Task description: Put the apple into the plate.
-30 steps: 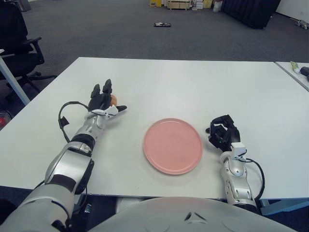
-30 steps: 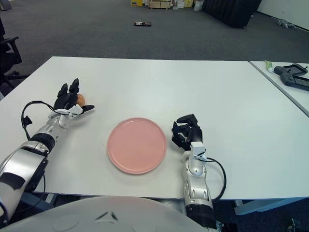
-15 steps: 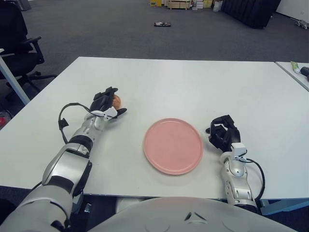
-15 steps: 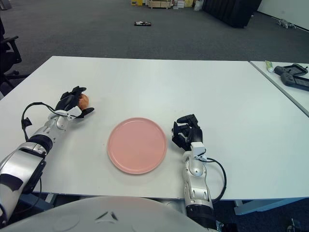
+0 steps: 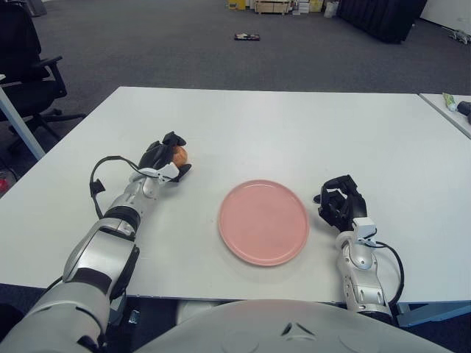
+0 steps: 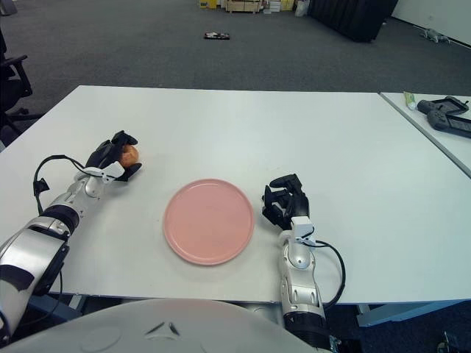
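So the grasp looks made but the carry is not begun: toward the bench's point(image 5: 294, 125) left edge, the left hand point(image 5: 163, 158) has its dark fingers curled around the apple point(image 5: 179, 154), which sits low at the bench surface, well apart from the plate point(image 5: 263, 221). What is left, I judge, is lifting it and moving it right to set it down on the plate. The apple is small, round and orange-red; the plate is a shallow, smooth pink disc near the front edge, bare; just right of it the right hand point(image 5: 339, 201) rests curled, holding nothing.
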Controlling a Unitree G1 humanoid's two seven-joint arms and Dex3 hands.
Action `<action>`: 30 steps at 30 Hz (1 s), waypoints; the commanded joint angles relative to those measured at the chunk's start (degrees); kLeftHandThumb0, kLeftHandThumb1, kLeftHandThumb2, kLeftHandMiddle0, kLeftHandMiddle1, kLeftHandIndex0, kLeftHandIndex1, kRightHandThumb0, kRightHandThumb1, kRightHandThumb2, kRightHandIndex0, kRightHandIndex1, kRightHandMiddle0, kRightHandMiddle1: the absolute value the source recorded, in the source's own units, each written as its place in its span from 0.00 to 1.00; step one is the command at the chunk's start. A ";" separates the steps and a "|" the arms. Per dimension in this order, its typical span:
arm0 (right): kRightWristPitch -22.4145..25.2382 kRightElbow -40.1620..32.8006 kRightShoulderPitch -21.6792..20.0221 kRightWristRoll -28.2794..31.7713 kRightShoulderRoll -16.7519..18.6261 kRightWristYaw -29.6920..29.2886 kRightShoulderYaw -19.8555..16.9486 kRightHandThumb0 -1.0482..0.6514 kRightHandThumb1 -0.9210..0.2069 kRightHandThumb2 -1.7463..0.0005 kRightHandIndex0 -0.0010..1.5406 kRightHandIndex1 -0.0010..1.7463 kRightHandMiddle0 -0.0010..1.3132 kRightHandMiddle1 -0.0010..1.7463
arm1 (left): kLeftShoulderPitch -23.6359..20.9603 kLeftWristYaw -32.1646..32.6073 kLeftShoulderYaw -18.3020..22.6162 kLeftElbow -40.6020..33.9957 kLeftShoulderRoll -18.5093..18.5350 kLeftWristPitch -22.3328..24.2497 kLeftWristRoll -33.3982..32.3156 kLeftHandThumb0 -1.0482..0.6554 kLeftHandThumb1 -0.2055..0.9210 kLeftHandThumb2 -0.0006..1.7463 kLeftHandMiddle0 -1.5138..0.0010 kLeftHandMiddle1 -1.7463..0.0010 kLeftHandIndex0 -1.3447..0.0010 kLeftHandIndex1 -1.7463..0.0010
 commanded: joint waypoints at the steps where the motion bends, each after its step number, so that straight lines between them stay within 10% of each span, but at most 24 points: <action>1: 1.12 -0.95 -0.03 0.19 0.13 -0.52 -0.31 0.39 0.21 0.51 0.40 0.79 0.26 1.00 | 1.48 -0.51 0.03 0.36 0.08 -1.01 -0.16 0.41 0.58 0.62 0.69 0.13 0.62 0.05; 6: 1.24 -1.38 0.15 -0.03 0.20 -0.82 -0.23 0.39 0.21 0.51 0.40 0.79 0.26 1.00 | 1.65 -0.61 0.33 0.02 0.25 -1.45 -0.27 0.58 0.49 0.70 0.60 0.10 0.67 0.01; 30: 1.98 -1.95 0.27 0.08 0.41 -1.35 -0.24 0.39 0.21 0.51 0.40 0.79 0.26 1.00 | 2.12 5.58 -0.38 -1.48 1.04 -3.68 1.86 0.61 0.12 0.99 0.38 0.06 0.50 0.00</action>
